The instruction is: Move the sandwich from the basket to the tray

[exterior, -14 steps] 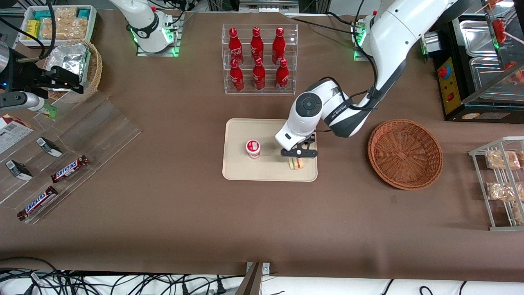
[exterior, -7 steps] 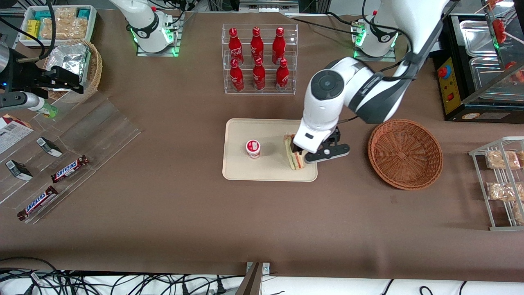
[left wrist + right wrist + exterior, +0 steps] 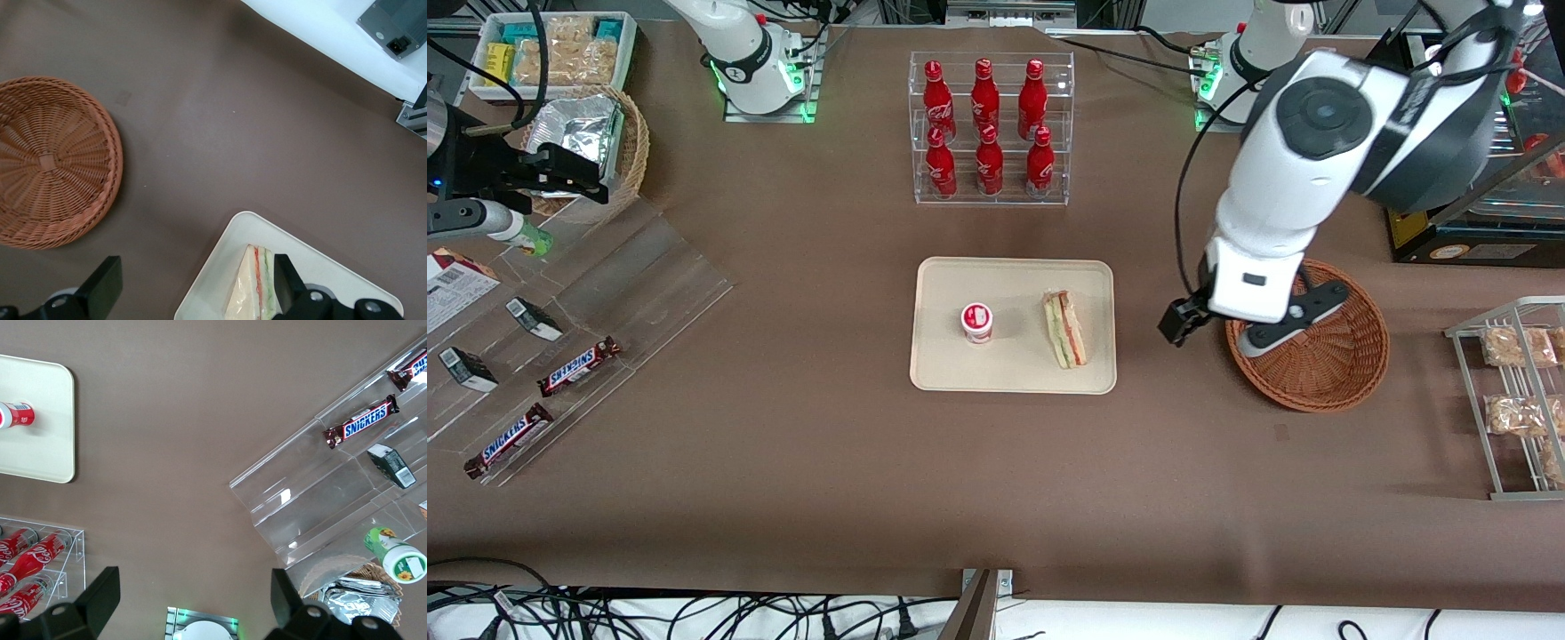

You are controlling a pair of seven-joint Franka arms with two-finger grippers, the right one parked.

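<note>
Sandwich (image 3: 1064,329) lies on the tray (image 3: 1011,373), claw (image 3: 1232,336) spread and empty.
Front view: layered wedge beside a red-lidded cup (image 3: 976,322); claw raised between tray and basket (image 3: 1325,364); Snickers bars (image 3: 578,365) toward the parked arm's end.
Left wrist view: white bread, red and green filling.

Hides part of the basket (image 3: 1325,356) rim nearest the tray (image 3: 943,364) under the claw (image 3: 1232,331), with fingers spread, in the front view. Cuts off the sandwich (image 3: 250,290) at the frame edge in the left wrist view, plus the tray's end. Leaves the label on the small red-lidded cup (image 3: 977,322) beside the sandwich too small to read.
</note>
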